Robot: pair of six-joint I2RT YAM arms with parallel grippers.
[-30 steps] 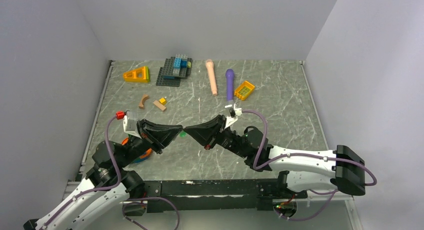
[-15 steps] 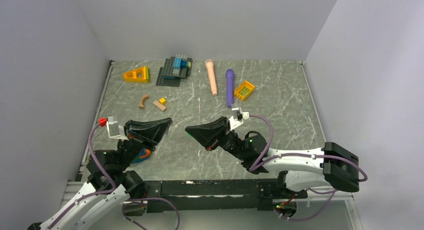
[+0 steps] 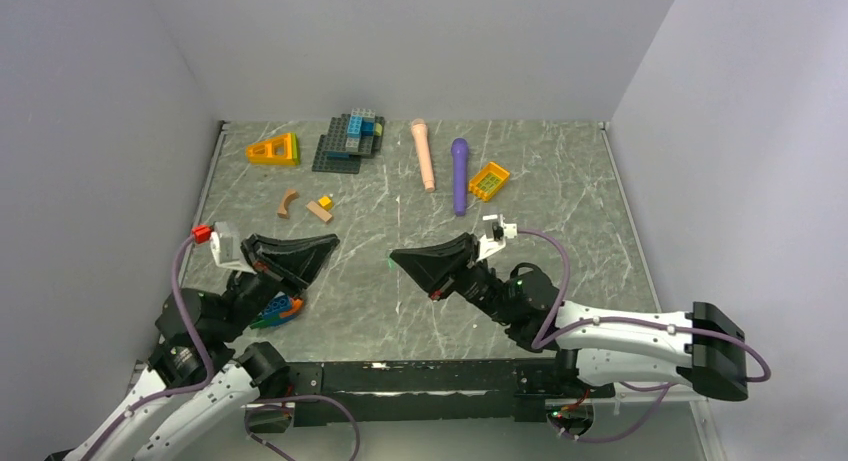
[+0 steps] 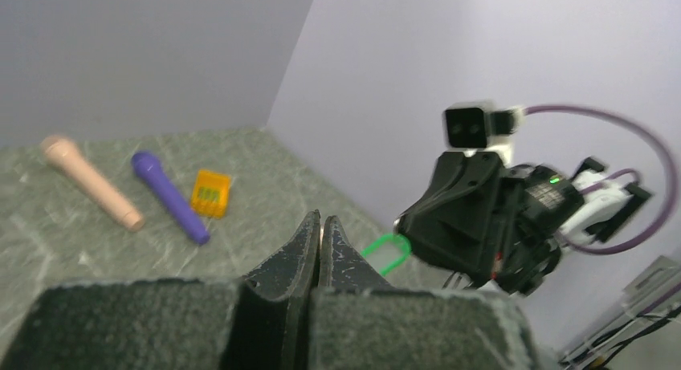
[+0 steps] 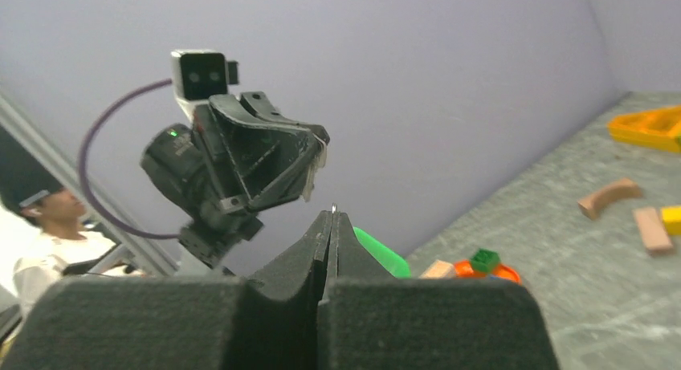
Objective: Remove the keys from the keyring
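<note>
My left gripper [image 3: 328, 243] and right gripper [image 3: 394, 257] hover above the near middle of the table, tips facing each other with a gap between them. In the left wrist view my left jaws [image 4: 320, 218] are shut, with a pale sliver between the tips. The right wrist view shows a thin pale key [image 5: 314, 171] hanging at the left gripper's tip. My right gripper [image 5: 333, 214] is shut on the keyring, with a metal bit at its tip. The keyring's green loop [image 4: 386, 252] hangs beside the right fingers [image 5: 381, 254].
At the back stand an orange wedge [image 3: 272, 150], a brick stack on a dark plate [image 3: 349, 139], a beige microphone [image 3: 424, 153], a purple microphone [image 3: 459, 173] and a yellow block [image 3: 488, 180]. Wooden pieces [image 3: 303, 206] lie mid-left. An orange and blue toy [image 3: 277, 310] sits under the left arm.
One second ago the two gripper tips met over the table. They have pulled apart: the left arm drew back left, the right arm back right, the green loop staying with the right.
</note>
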